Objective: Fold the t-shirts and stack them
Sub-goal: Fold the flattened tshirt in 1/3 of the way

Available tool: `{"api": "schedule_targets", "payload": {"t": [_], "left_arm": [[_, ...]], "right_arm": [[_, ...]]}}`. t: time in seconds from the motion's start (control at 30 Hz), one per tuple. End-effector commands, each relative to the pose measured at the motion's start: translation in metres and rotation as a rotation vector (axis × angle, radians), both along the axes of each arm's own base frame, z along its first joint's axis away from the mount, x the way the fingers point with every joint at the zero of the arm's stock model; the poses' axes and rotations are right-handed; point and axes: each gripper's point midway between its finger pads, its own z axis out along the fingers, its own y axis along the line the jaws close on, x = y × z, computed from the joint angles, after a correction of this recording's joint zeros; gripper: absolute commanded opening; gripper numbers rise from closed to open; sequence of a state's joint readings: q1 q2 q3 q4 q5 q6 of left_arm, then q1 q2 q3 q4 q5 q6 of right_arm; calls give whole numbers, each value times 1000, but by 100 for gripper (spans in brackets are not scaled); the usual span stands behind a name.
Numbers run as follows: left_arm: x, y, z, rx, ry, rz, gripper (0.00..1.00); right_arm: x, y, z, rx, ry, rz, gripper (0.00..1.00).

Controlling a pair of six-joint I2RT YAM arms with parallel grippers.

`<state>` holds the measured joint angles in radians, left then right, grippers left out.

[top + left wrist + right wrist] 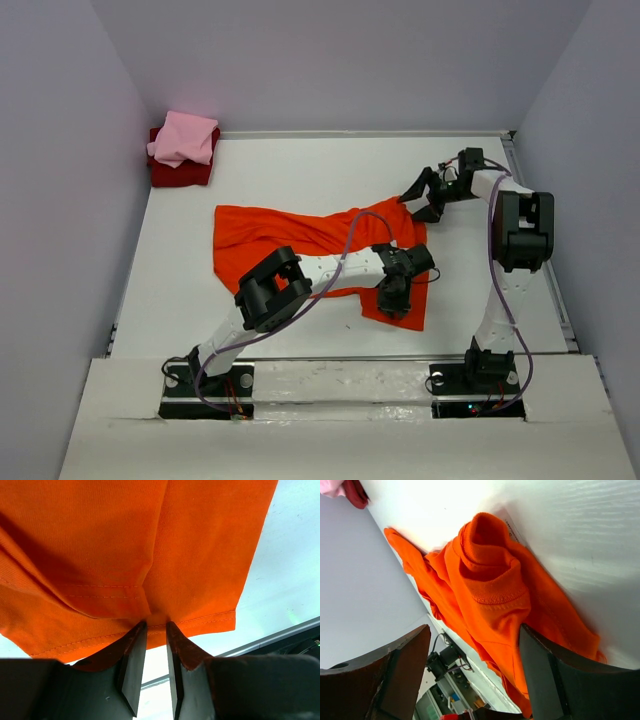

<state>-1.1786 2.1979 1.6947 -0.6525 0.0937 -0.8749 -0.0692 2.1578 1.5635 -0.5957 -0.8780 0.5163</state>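
The bright orange-red t-shirt (pixel 290 230) lies spread and rumpled across the middle of the white table (pixel 330 165). My left gripper (pixel 395 297) is over its near right part. In the left wrist view it (pixel 155 625) is part open at the stitched hem of that shirt (pixel 100 545), where the creases run together. My right gripper (pixel 428 200) stands open at the shirt's far right corner. In the right wrist view the ribbed collar (pixel 490 580) lies ahead of its wide jaws (pixel 475 630), which hold nothing. A folded light pink t-shirt (pixel 185 138) rests on a folded dark red one (pixel 180 175) at the far left corner.
Grey walls close the table in on the left, back and right. A metal rail (pixel 560 290) runs along the right edge. My left arm (pixel 270 290) reaches across the near part of the orange shirt. Both bases sit on the near ledge (pixel 340 380).
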Motion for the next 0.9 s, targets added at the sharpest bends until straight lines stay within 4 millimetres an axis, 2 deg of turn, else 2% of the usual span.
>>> {"api": "schedule_targets", "payload": {"t": [0.0, 0.27, 0.3, 0.37, 0.4, 0.47, 0.5, 0.67, 0.87], "left_arm": [[-32, 60, -53, 268, 86, -48, 36], [-35, 66, -47, 266, 90, -39, 36], [-35, 66, -48, 268, 91, -38, 36], [-35, 65, -46, 266, 92, -36, 36], [-35, 65, -46, 266, 92, -36, 36], [-34, 64, -43, 266, 89, -38, 36], [-34, 63, -42, 265, 87, -37, 36], [-34, 61, -41, 260, 93, -41, 36], [-34, 60, -39, 256, 94, -43, 36]], "right_arm": [[-1, 15, 0, 8, -13, 51, 76], [-26, 9, -14, -52, 25, 83, 72], [-29, 9, -13, -55, 30, 87, 70], [-33, 8, -15, -61, 36, 89, 60], [-33, 8, -15, -66, 37, 89, 51], [-36, 5, -19, -93, 56, 95, 25], [-37, 4, -20, -97, 62, 95, 1], [-30, 6, -19, -79, 66, 89, 0], [-10, 6, -6, -74, 27, 82, 0]]}}
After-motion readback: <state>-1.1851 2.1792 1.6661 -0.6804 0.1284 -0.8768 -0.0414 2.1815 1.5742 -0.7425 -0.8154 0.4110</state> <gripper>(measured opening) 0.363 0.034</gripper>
